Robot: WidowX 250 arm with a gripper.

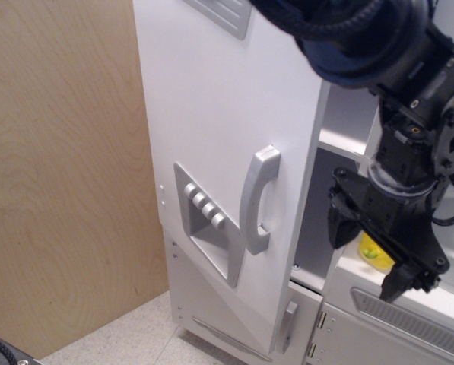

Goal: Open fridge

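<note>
Trouble is likeliest at the handle side, because the tall white toy fridge (211,114) is standing with its large door already swung partly outward, and nothing is holding it. The door's silver vertical handle (258,199) and grey recessed dispenser panel with four round buttons (205,220) are facing the camera on the left half of the view, while a dark gap is showing between the door's free edge and the cabinet interior. The black robot gripper (371,255) is hanging to the right of that edge, just in front of the white sink counter with its grey vent slot (409,315), its two fingers spread apart and gripping nothing. Judging from this, the door is looking only partly open, so it may be drifting back if it is left alone. A sideways sweep of the arm is risking a knock against the door's edge, pushing it shut. The yellow toy pepper (375,255) is sitting on the counter right behind the fingers, and a careless move is likely sending it off the counter. The smaller lower white door with its short handle (287,323) is lying just below, easy to snag by mistake
</note>
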